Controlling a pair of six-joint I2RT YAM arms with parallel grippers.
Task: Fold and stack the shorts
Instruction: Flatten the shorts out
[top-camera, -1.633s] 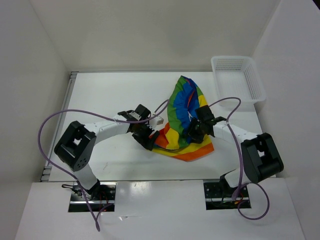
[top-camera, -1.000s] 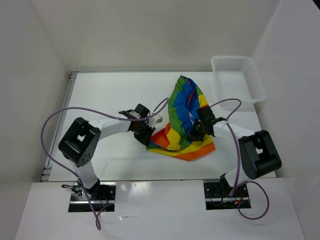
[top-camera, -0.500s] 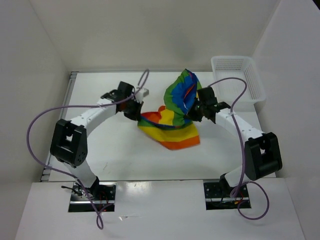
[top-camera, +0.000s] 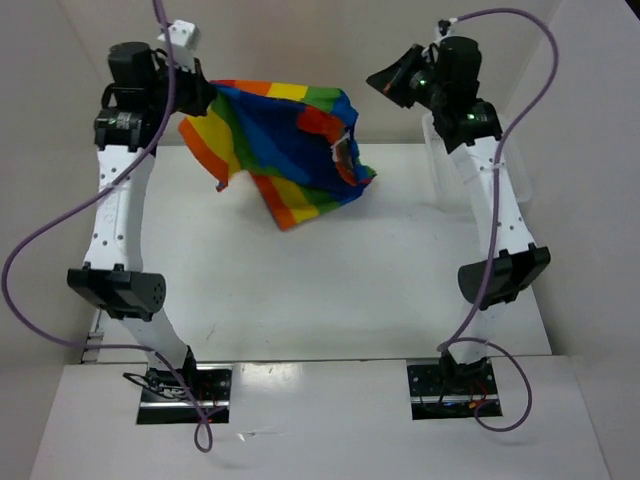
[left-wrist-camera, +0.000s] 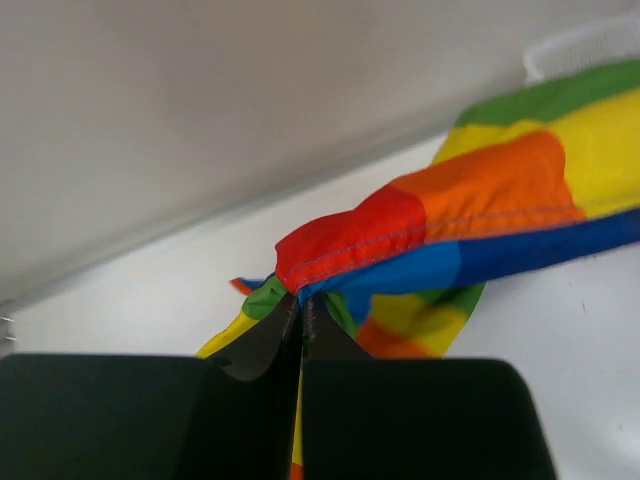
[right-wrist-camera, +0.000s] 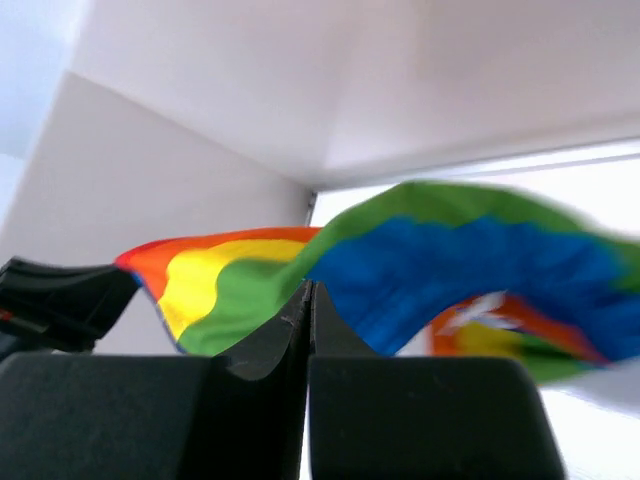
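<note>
The rainbow-striped shorts (top-camera: 290, 140) hang spread in the air high above the table, their lower corner dangling at mid-height. My left gripper (top-camera: 195, 100) is shut on their red-orange edge; in the left wrist view the hem (left-wrist-camera: 350, 245) bunches right at the closed tips (left-wrist-camera: 301, 298). My right gripper (top-camera: 375, 80) is raised at the upper right with its jaws pressed together. In the top view a strip of bare wall shows between its tips and the shorts' right edge. In the right wrist view the blurred shorts (right-wrist-camera: 450, 260) pass smoothly beyond the closed tips (right-wrist-camera: 308, 285).
The white mesh basket (top-camera: 437, 175) sits at the table's back right, mostly hidden behind my right arm; its rim (left-wrist-camera: 590, 45) shows in the left wrist view. The white table (top-camera: 300, 290) lies below, with walls on three sides. Purple cables loop off both arms.
Both arms have swung up from table height to high in the air. The shorts rose with the left gripper and spread out, and now stand apart from the right gripper's tips.
</note>
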